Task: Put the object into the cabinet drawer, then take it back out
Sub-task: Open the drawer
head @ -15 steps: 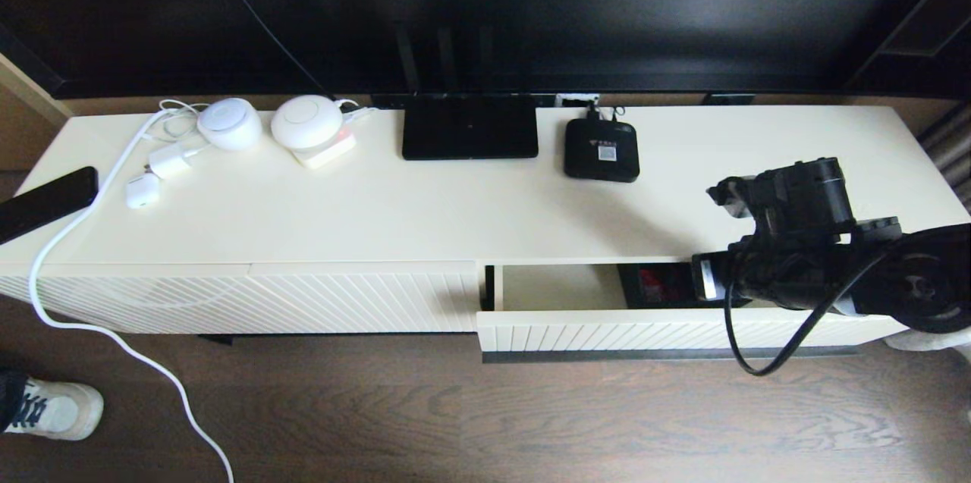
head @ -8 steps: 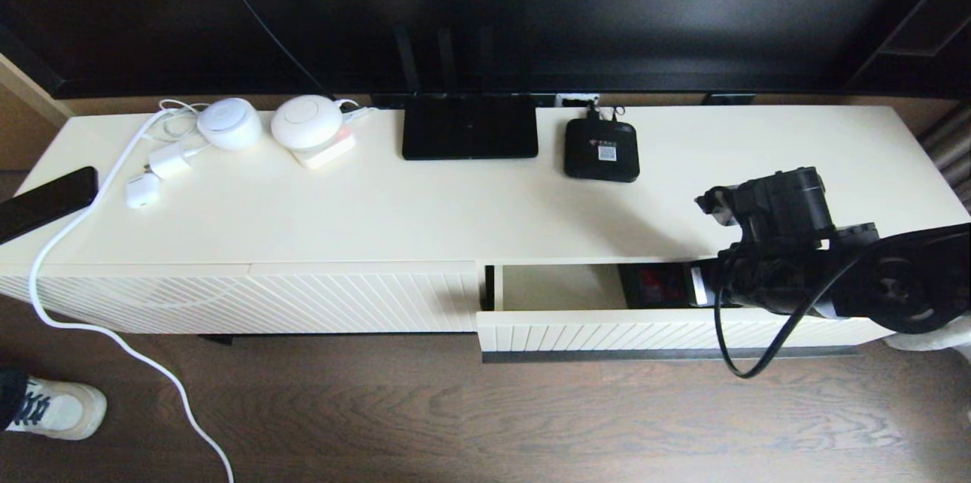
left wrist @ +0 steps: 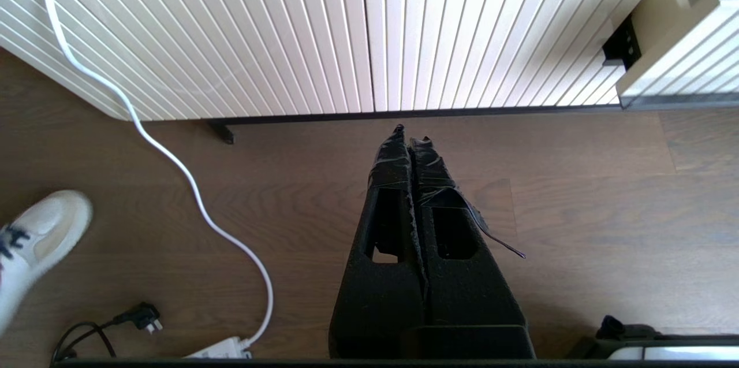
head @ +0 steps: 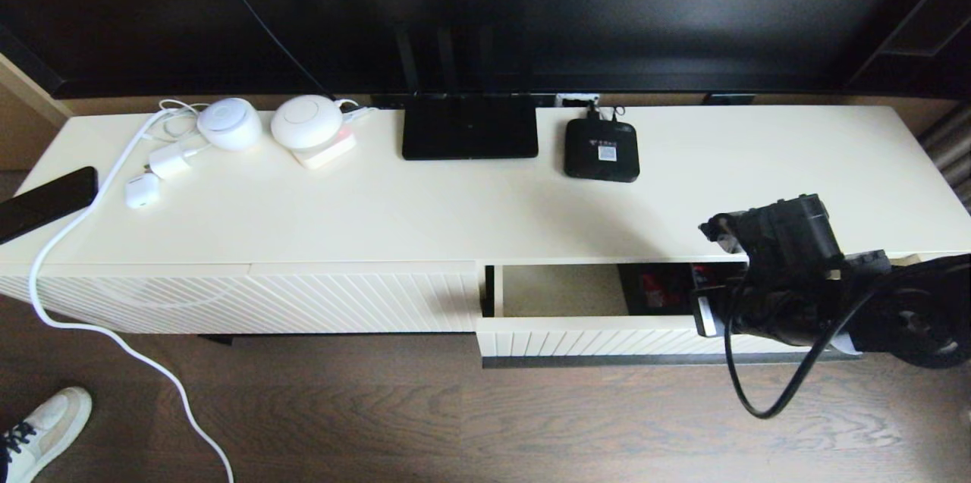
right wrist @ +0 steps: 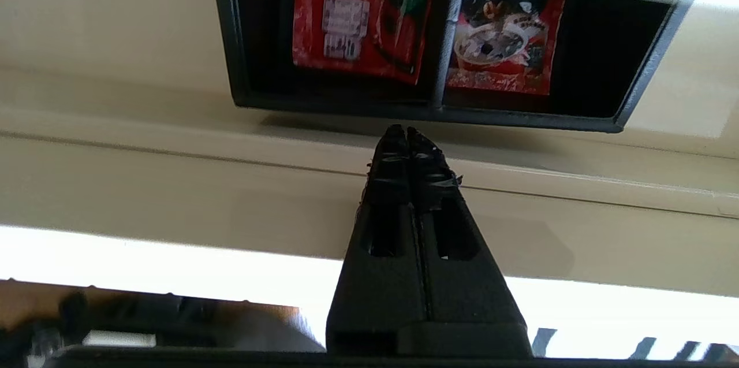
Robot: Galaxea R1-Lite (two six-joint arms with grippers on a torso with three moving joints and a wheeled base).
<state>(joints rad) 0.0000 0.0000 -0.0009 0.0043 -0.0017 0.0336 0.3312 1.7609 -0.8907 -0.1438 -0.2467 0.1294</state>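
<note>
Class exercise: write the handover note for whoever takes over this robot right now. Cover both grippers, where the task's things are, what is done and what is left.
Right gripper: shut, empty, at the front wall of the drawer.
Left gripper: shut, empty, parked low over the floor by the cabinet front.
Organizer box: lying in the drawer, partly under the cabinet top.
Done: drawer is partly open.
Left: pull the drawer further open.
</note>
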